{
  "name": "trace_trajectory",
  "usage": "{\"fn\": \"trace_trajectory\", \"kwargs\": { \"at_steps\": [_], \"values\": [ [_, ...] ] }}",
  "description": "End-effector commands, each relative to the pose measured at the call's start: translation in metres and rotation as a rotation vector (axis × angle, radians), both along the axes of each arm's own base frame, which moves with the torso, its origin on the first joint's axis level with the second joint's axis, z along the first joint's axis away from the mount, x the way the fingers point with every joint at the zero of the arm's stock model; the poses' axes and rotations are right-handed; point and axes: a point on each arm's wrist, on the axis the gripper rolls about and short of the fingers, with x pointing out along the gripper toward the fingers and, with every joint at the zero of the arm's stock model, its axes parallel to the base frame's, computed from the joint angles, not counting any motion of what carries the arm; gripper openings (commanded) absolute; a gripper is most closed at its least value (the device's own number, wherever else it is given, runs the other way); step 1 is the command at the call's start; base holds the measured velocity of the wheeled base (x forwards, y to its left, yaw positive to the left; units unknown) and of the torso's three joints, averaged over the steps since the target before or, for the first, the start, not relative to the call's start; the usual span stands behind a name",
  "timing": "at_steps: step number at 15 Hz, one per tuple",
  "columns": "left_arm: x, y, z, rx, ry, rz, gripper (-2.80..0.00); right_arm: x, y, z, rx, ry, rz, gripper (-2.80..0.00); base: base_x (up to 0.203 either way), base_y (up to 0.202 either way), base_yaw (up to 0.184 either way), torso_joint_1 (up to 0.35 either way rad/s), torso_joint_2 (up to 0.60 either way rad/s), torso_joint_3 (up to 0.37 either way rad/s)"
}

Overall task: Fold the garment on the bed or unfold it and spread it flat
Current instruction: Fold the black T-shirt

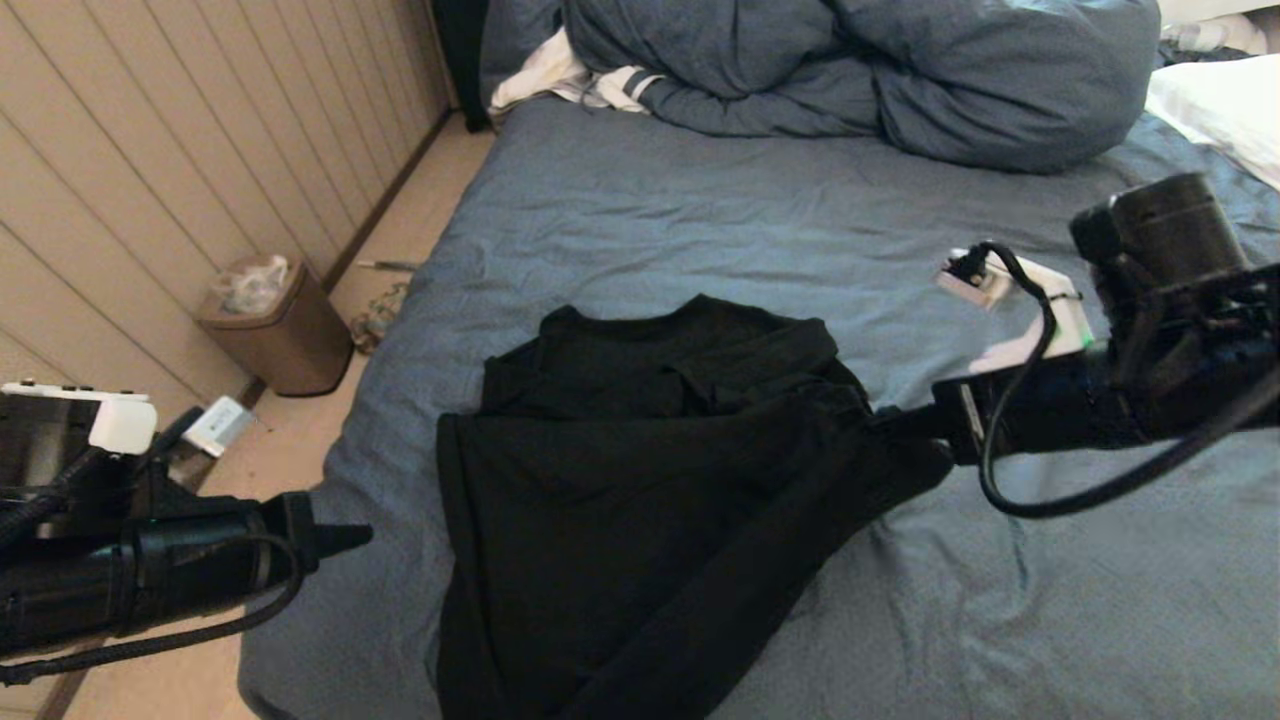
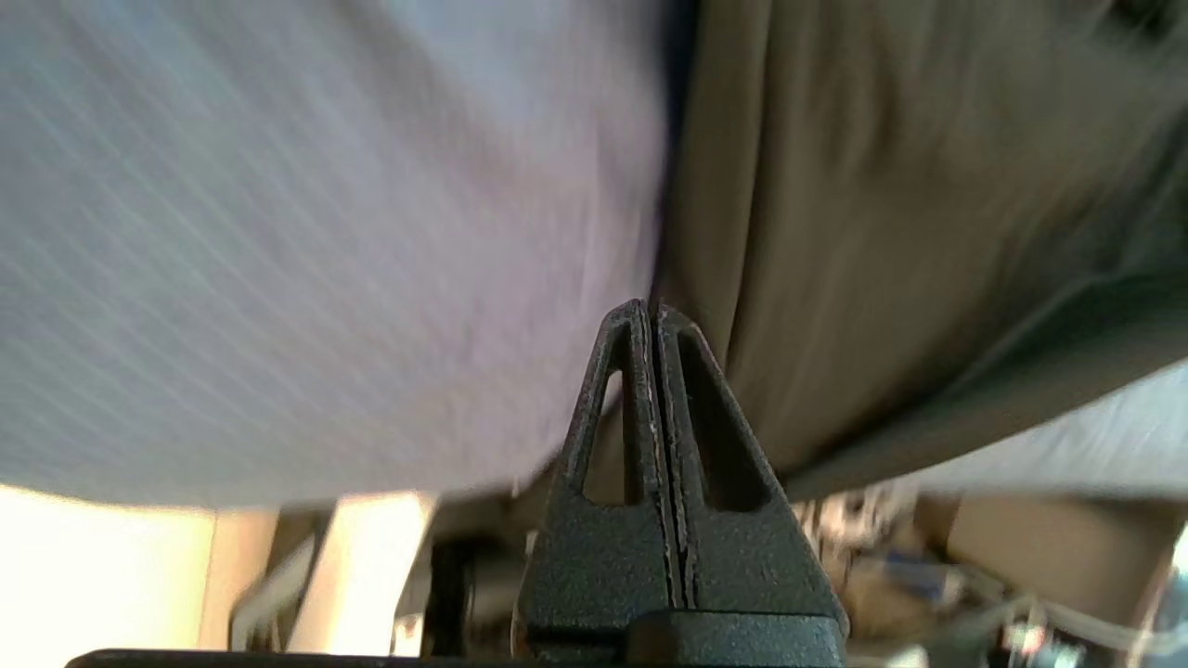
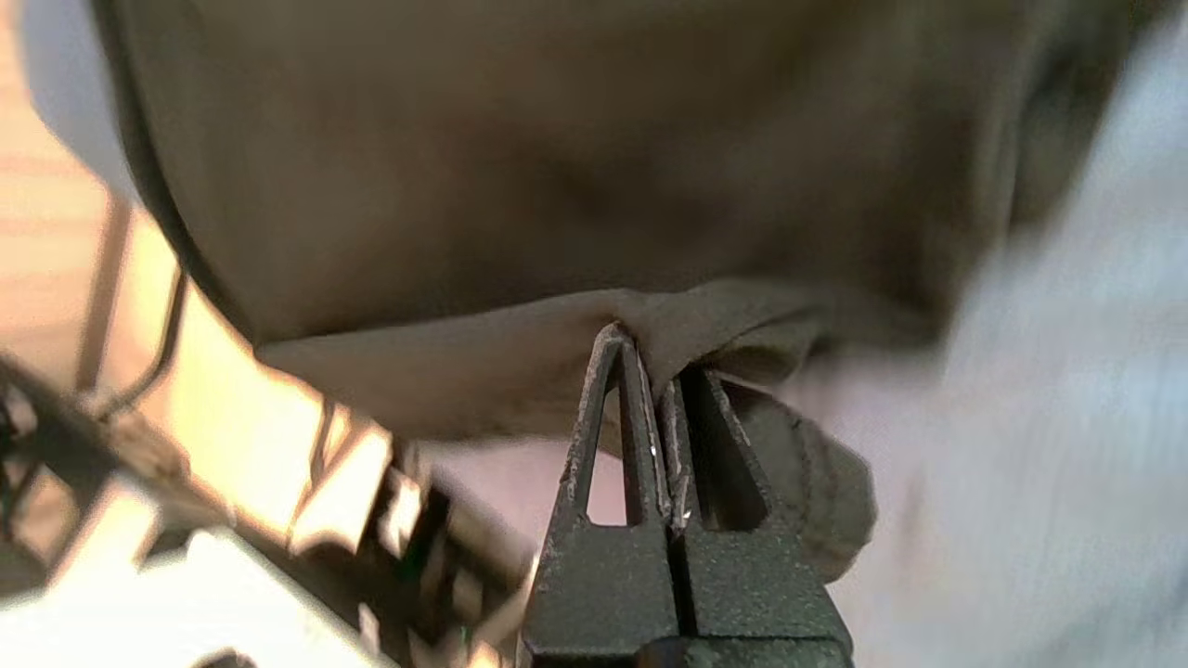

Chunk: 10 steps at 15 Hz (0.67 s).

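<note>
The garment (image 1: 640, 480), a black T-shirt with its plain side up, lies partly folded on the near part of the bed (image 1: 700, 220). One side of it is drawn out to the right in a taut point. My right gripper (image 1: 890, 425) is shut on that point; in the right wrist view the jaws (image 3: 654, 362) pinch a fold of the garment (image 3: 557, 167). My left gripper (image 1: 350, 540) hovers at the bed's left edge, apart from the shirt. It is shut (image 2: 652, 311) with nothing between its fingers, and the garment (image 2: 882, 232) lies ahead of it.
A bulky blue duvet (image 1: 900, 70) and a white stripe-cuffed cloth (image 1: 570, 80) lie at the head of the bed, with a white pillow (image 1: 1220, 100) at the far right. A brown bin (image 1: 275, 330) stands on the floor by the panelled wall.
</note>
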Motion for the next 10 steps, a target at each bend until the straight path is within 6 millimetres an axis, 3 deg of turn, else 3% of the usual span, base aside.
{"fn": "trace_trajectory", "kwargs": {
  "at_steps": [1, 7, 10],
  "values": [
    [-0.001, 0.006, 0.015, -0.015, -0.062, 0.028, -2.8, 0.033, 0.015, 0.002, 0.014, -0.007, 0.013, -2.8, 0.0, 0.0, 0.0, 0.0, 0.0, 0.0],
    [0.004, 0.012, 0.056, -0.023, -0.107, 0.063, -2.8, 0.128, 0.051, 0.017, 0.125, -0.1, -0.016, -2.8, 0.0, 0.0, 0.0, 0.0, 0.0, 0.0],
    [0.009, 0.011, 0.067, -0.026, -0.108, 0.067, -2.8, 0.163, 0.06, 0.006, 0.21, -0.148, -0.062, -2.8, 0.0, 0.0, 0.0, 0.0, 0.0, 0.0]
  ]
}}
